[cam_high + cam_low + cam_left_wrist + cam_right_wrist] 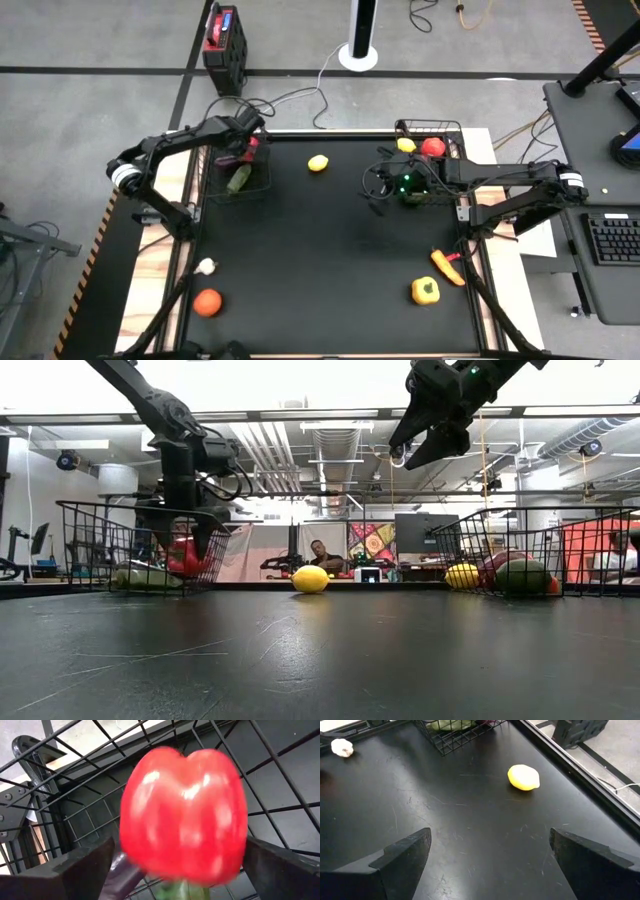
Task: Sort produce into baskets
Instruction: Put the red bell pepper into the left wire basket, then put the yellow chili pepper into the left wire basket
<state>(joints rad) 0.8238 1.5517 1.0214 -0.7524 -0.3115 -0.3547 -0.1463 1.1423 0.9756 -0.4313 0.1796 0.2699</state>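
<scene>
the left arm is bent across the table's far left corner, its left gripper (247,146) lowered there with the fingers (82,870) closed around a red pepper. the right arm is stretched inward from the right edge, the right gripper (378,186) raised well above the table, fingers (402,854) parted wide.

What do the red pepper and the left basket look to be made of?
Red pepper: likely glossy plastic, given the bright highlights on its smooth skin. Left basket: thin black wire mesh, probably coated metal, with an open grid you can see through.

Overhead, table-level and two wrist cameras; several share the lemon (318,163).
</scene>
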